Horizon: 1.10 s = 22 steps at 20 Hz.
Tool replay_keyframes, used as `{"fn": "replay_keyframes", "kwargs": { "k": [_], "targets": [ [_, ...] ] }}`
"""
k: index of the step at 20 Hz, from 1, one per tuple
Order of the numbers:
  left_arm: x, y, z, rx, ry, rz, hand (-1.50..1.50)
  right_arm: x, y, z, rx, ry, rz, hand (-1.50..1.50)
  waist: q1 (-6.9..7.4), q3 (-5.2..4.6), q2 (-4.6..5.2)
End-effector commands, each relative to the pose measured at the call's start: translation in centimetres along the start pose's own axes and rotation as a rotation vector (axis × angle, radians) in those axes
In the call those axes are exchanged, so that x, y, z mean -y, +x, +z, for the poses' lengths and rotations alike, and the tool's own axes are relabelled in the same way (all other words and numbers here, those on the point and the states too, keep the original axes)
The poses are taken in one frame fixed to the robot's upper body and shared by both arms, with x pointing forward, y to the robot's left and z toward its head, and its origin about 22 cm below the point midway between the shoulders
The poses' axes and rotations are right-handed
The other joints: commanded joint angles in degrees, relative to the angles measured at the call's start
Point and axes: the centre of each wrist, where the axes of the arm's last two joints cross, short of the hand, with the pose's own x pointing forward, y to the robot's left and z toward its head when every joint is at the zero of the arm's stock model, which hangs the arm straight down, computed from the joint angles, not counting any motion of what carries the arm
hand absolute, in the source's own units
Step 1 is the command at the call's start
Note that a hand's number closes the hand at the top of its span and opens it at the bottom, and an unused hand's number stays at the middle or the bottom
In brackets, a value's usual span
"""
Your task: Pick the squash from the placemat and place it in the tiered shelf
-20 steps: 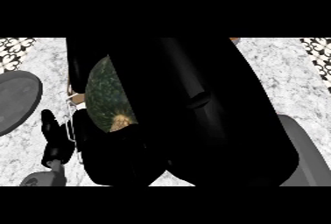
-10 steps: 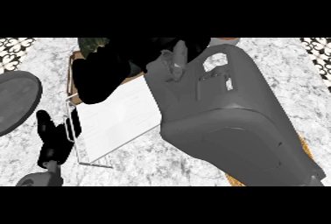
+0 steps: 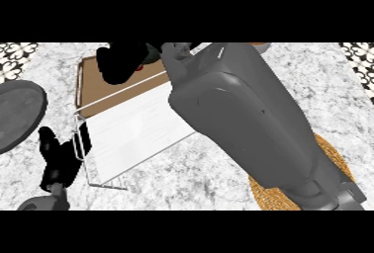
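1. Tiered shelf (image 3: 139,128) is sitting on the surface (image 3: 211,173), left of centre, running near-left to far.
2. Plate (image 3: 18,116) is lying at the left edge, apart from the shelf.
3. Placemat (image 3: 337,168) is lying near right, partly under the right forearm (image 3: 248,123).
4. Right hand (image 3: 120,62) is hanging over the shelf's far end, with the squash (image 3: 151,54) in its fingers, mostly hidden.
5. Left hand (image 3: 58,163) is resting near left, between the plate and the shelf's near end.
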Motion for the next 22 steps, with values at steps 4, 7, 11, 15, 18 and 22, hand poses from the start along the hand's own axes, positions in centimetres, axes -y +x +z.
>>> {"fn": "replay_keyframes", "kwargs": {
  "k": [4, 7, 11, 15, 18, 22],
  "targets": [
    [2.7, -0.4, 0.2, -0.005, -0.021, 0.000, 0.00, -1.0, -0.6, -2.1, 0.043, -0.012, -0.028, 1.50, 0.48, -0.03, 0.06],
    [-0.1, 0.3, 0.5, -0.015, -0.010, 0.010, 0.00, -2.2, 0.4, -1.9, 0.048, 0.009, 0.000, 1.50, 0.56, -0.04, -0.03],
    [1.2, -0.9, 0.7, -0.019, -0.022, -0.007, 0.00, -0.3, 0.1, -0.5, 0.059, 0.025, 0.006, 1.50, -0.56, 0.00, -0.24],
    [0.6, 0.3, -0.8, -0.023, -0.020, 0.002, 0.00, 0.0, -1.4, -1.9, 0.006, -0.022, -0.098, 1.50, -0.29, -0.04, 0.01],
    [0.1, -0.7, -0.4, -0.020, 0.012, 0.001, 0.00, 0.0, -3.1, -1.5, -0.048, -0.106, -0.233, -1.50, -0.30, -0.03, 0.01],
    [0.3, -1.0, 0.3, -0.026, 0.004, 0.002, 0.00, 1.0, -3.3, -2.1, -0.074, -0.105, -0.358, -1.50, 0.04, -0.01, 0.01]
  ]
}}
